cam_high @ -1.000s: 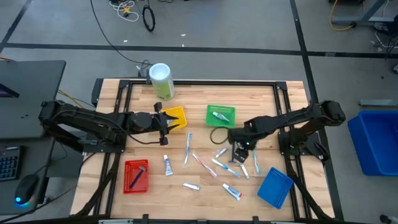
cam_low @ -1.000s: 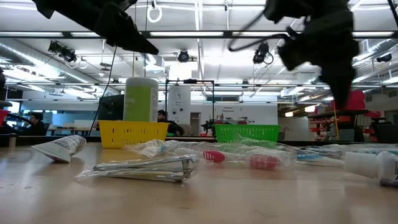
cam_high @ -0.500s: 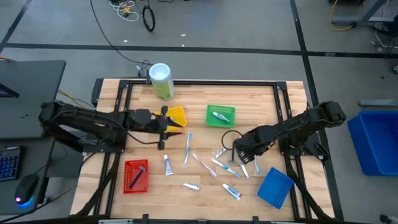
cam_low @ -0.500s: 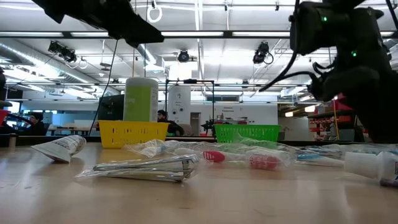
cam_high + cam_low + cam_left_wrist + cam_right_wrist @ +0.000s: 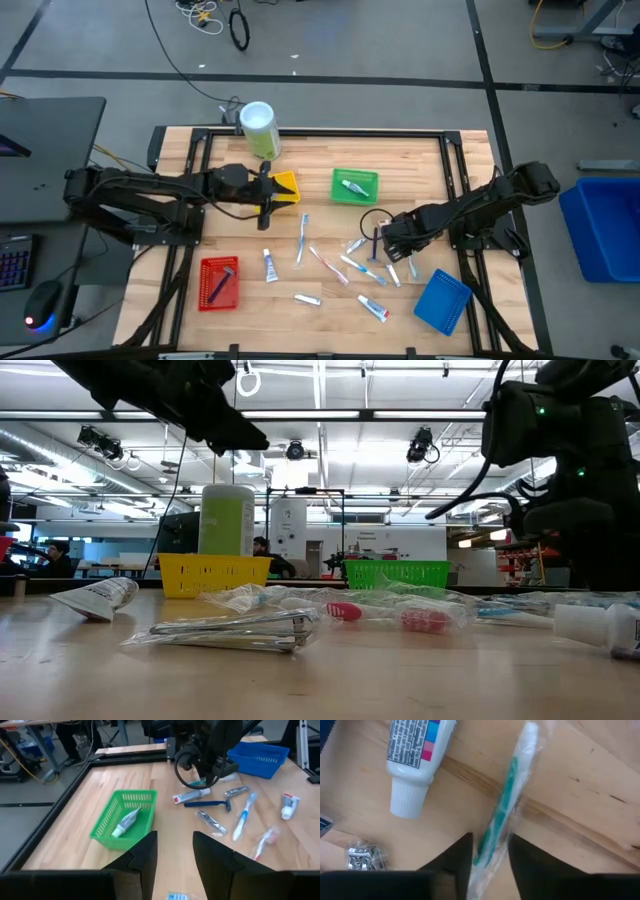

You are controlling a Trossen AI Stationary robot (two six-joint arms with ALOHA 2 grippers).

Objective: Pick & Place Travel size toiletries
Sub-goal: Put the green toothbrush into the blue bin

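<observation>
Reaching down among the scattered toiletries on the right half of the tabletop (image 5: 420,160), the right end effector (image 5: 383,243) sat low over a wrapped green toothbrush (image 5: 506,800). In the right wrist view its two dark fingers (image 5: 451,862) stood on either side of the toothbrush's lower end with a narrow gap between them, close against the clear wrapper; whether they actually pinched it could not be told. A small white tube (image 5: 415,755) with a blue, pink and red label lay just beside the toothbrush, its cap pointing toward the fingers.

The left end effector (image 5: 266,192) hung above the tabletop near the yellow basket (image 5: 286,186), its fingers partly apart and holding nothing, as the left wrist view showed bare wood between them.

The other travel items lay loose on the wood between the two arms: a blue toothbrush (image 5: 303,238), a pink-tipped toothbrush (image 5: 328,264), a white tube (image 5: 269,265) standing out near the red basket (image 5: 218,282), and further small tubes (image 5: 307,298) nearer the front edge. A dark blue razor (image 5: 209,803) rested just beside the right arm in the left wrist view. One tube (image 5: 354,185) lay inside the green basket (image 5: 355,177). A blue basket (image 5: 441,301) stood at the front right corner, and a green canister (image 5: 260,130) with a white lid stood at the back of the tabletop.
</observation>
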